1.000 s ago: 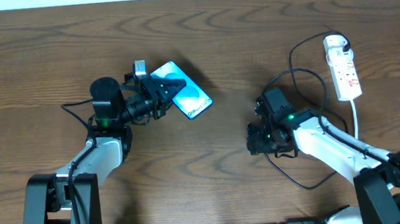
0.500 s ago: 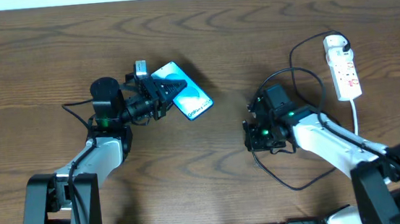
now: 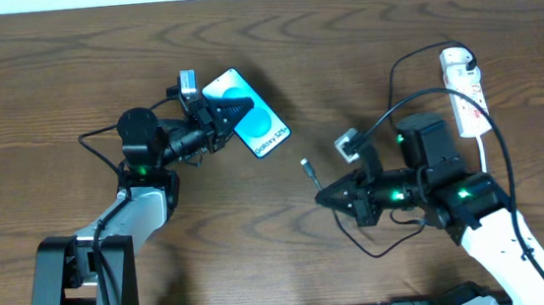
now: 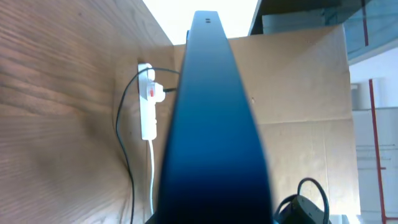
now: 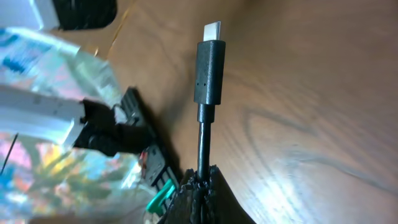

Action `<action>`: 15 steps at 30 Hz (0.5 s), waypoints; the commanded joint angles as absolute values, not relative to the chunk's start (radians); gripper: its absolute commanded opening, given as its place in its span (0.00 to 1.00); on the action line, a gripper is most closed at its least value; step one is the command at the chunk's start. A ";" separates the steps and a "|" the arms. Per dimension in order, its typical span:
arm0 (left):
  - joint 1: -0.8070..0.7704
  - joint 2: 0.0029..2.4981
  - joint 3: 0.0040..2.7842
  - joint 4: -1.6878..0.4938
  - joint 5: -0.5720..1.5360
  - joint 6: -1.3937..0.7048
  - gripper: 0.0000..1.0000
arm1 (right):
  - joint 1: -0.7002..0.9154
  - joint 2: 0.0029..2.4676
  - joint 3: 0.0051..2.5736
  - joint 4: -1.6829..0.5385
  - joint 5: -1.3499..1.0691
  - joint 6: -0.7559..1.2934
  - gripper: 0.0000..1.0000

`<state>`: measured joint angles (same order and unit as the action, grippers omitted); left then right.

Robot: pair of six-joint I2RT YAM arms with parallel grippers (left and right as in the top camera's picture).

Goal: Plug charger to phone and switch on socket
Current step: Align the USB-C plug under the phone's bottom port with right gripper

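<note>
Starting with the broad brown wooden surface (image 3: 67, 72), the task's things lie spread across it. The narrow white plastic power strip (image 3: 467, 91), the socket, sits at the far right, apart from both arms. In the left wrist view a white plug head (image 4: 157, 93) is seated in it. The socket looks rigid and light, so I judge that a sideways press on its switch could slide it; a push straight down seems safer.

The slim rectangular smartphone with a bright cyan-blue screen (image 3: 258, 126) is left of centre. The left fingers (image 3: 232, 110) are closed on one of its edges, and the left wrist view shows only its dark rim running away from the camera. The phone is stiff, glass-faced and probably slick. It likely wants a firm hold across its long edges, with the end that takes the plug left free. Which end that is cannot be told.

The long thin black charger cable (image 5: 204, 140) runs loosely over the surface. The right fingers (image 5: 199, 193) are pinched shut on the cable a little behind the small black plug tip (image 5: 209, 73). The tip juts out beyond them, bare metal end forward, aimed towards the phone but apart from it. The cable is limp, so a hold close behind the moulded sleeve should stop it buckling. The tip's metal end looks delicate and would suffer if pushed in off-axis.
</note>
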<state>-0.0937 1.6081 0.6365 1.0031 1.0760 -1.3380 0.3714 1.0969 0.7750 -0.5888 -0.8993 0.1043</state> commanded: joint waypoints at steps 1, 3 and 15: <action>-0.104 1.597 0.654 1.052 1.139 -1.338 0.08 | 0.411 1.112 0.785 -0.575 -0.949 0.073 0.01; -0.104 1.597 0.654 1.092 1.114 -1.364 0.07 | 0.432 1.122 0.785 -0.545 -0.941 0.074 0.01; -0.156 1.597 0.654 1.113 1.148 -1.436 0.07 | 0.434 1.166 0.785 -0.495 -0.881 0.259 0.01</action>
<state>-0.1577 1.6085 0.6365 1.0996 1.1213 -1.4151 0.4252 1.1660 0.7750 -0.5030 -0.8799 0.2096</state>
